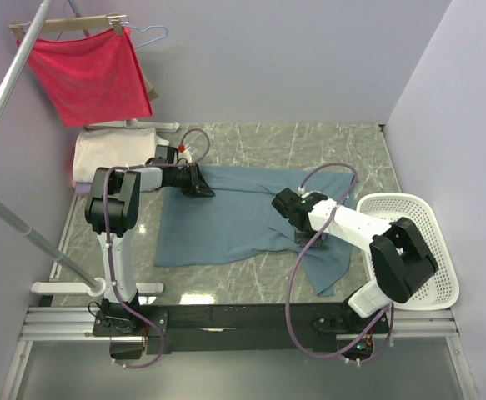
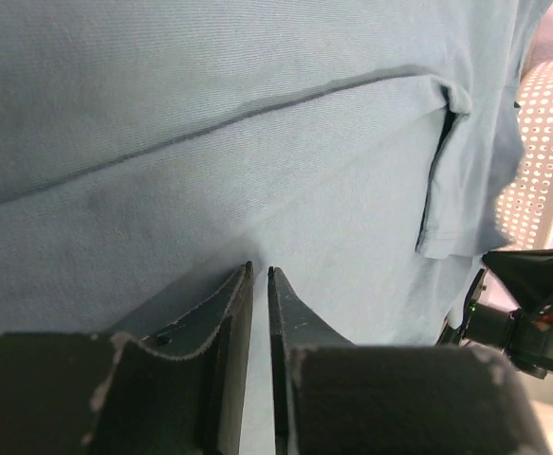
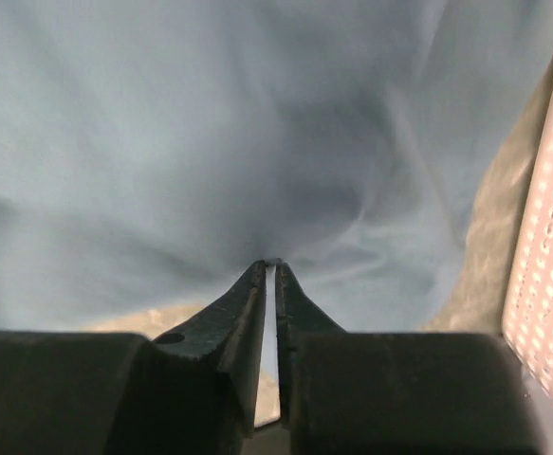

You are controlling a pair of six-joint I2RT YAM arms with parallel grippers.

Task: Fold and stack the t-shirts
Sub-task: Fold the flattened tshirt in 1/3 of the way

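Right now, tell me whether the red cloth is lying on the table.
No, the red cloth hangs from a wooden hanger.

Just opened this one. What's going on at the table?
Both arms are working on a teal-blue t-shirt spread on the table. The right gripper is just above a puckered bit of its right part. The left gripper sits at its far left edge, fingers nearly together, grip unclear. A cream folded shirt lies at the far left, and a white basket stands on the right. The fold is not finished.
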